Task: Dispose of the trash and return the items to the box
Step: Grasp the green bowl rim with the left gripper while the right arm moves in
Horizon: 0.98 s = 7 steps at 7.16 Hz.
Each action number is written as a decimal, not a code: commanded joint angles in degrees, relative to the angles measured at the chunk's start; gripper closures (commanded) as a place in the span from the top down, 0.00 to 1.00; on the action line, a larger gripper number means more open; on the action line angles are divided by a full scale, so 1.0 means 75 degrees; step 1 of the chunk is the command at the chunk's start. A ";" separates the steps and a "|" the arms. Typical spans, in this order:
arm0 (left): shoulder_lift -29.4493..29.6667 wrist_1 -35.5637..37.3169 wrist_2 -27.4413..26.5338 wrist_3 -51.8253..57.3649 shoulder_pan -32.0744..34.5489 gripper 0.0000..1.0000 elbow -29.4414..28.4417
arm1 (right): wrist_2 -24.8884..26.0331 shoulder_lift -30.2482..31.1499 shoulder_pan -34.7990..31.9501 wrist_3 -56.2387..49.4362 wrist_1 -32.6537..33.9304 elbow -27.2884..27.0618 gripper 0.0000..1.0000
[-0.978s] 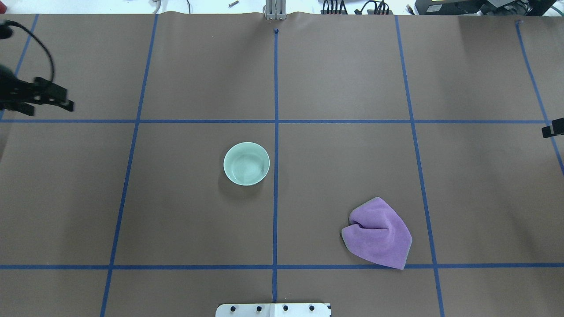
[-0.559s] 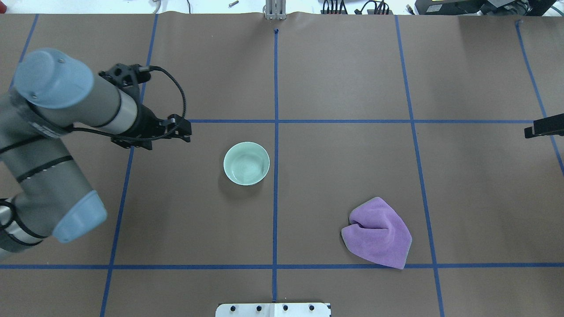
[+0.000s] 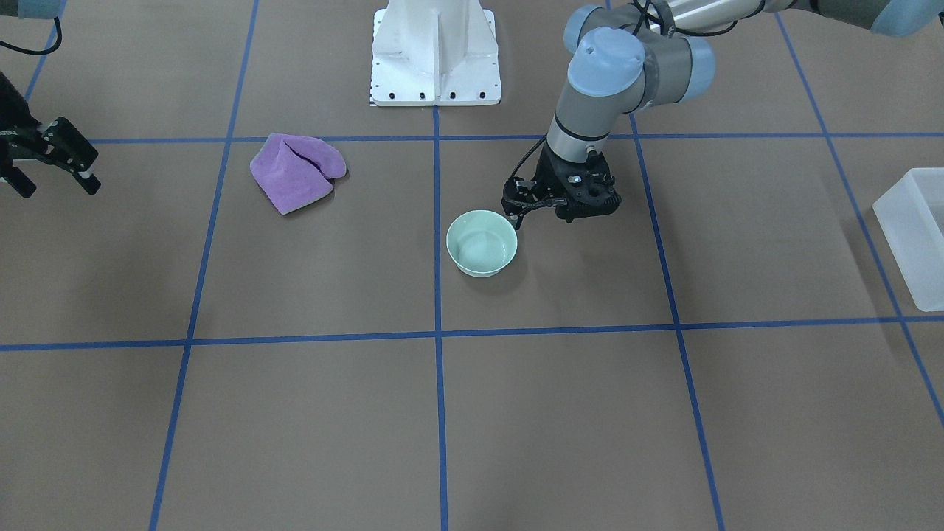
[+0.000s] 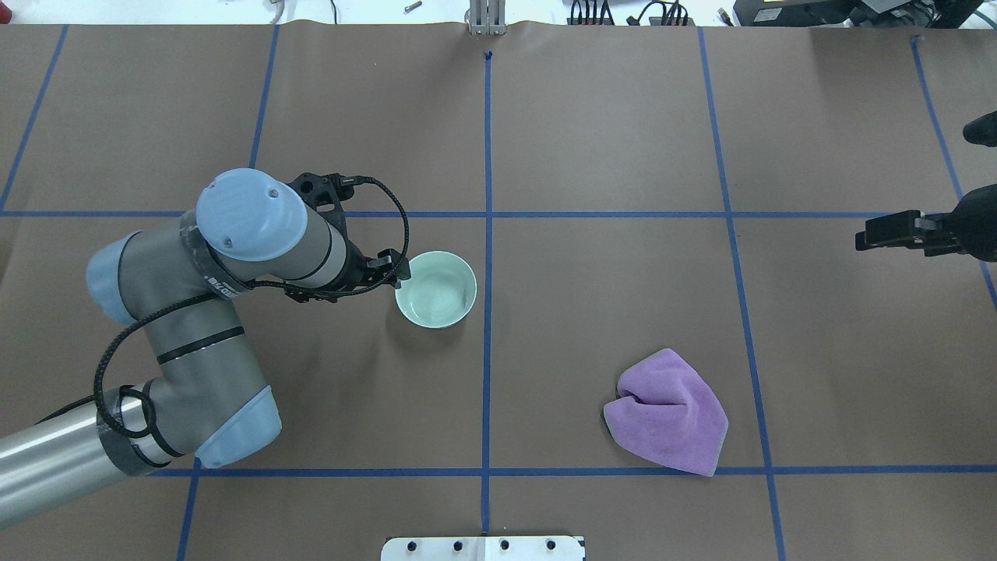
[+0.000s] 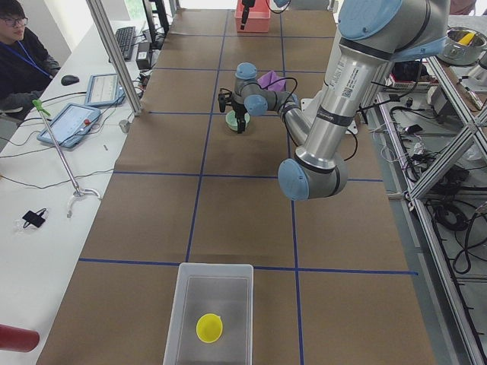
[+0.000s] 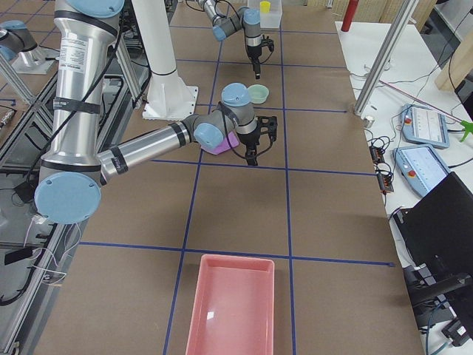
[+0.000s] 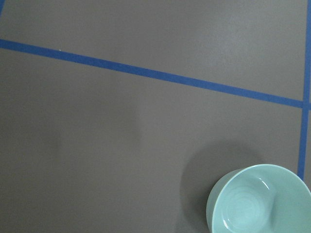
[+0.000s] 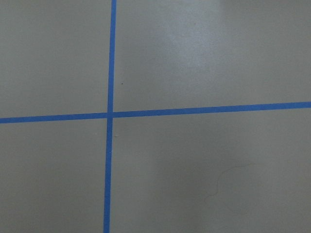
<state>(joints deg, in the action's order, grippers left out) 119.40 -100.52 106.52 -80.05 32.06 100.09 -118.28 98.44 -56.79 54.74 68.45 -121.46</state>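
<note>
A mint green bowl (image 4: 435,289) stands upright and empty near the table's middle; it also shows in the left wrist view (image 7: 257,199). My left gripper (image 4: 394,269) hangs just left of the bowl's rim and looks open and empty. A crumpled purple cloth (image 4: 667,411) lies at the front right. My right gripper (image 4: 874,234) is open and empty, far right of the cloth and over bare table. The frosted box (image 5: 211,312) sits at the table's left end with a yellow item (image 5: 209,328) inside. The box also shows in the front-facing view (image 3: 911,232).
A pink tray (image 6: 233,307) lies at the table's right end. The robot's white base (image 3: 435,51) is at the near middle edge. Blue tape lines divide the brown table cover. An operator (image 5: 23,46) sits at a side desk with tablets.
My left arm has swung in from the table's left edge to the bowl's left side. My right gripper has come further in from the right edge.
</note>
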 commanded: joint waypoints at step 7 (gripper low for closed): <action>0.0345 -0.1083 -0.0035 0.0067 -0.0093 0.00 -0.0634 | 0.0138 -0.0071 0.0201 0.0143 -0.0009 -0.0060 1.00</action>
<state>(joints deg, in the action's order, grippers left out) 122.28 -108.87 106.12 -79.86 30.58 93.15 -117.25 98.04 -55.32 55.79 68.38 -121.90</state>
